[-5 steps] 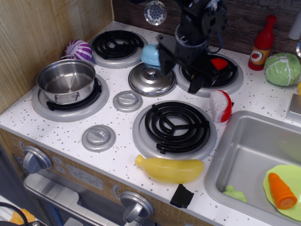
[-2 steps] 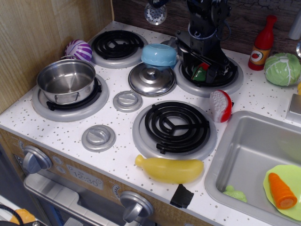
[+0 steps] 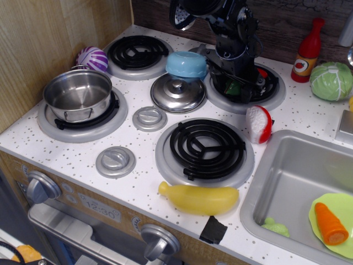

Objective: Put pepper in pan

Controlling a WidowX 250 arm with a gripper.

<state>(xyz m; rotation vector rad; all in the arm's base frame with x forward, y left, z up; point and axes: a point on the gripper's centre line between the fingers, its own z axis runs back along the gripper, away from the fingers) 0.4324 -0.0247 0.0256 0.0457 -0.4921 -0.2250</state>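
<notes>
The red pepper lies on the back right burner. Only its red end and green stem end show; the rest is hidden behind the gripper. My gripper is down on that burner, and its black fingers stand apart on either side of the pepper. It looks open, with no lift of the pepper. The pan, a shiny steel pot, stands empty on the front left burner, far to the left of the gripper.
A steel lid and a light blue bowl sit just left of the gripper. A red-and-white toy, a yellow toy, a purple ball, a cabbage and a red bottle stand around. The sink holds a carrot.
The gripper has swung right from over the lid and blue bowl to the back right burner, then dropped down around the pepper. The pepper and the pan have not moved.
</notes>
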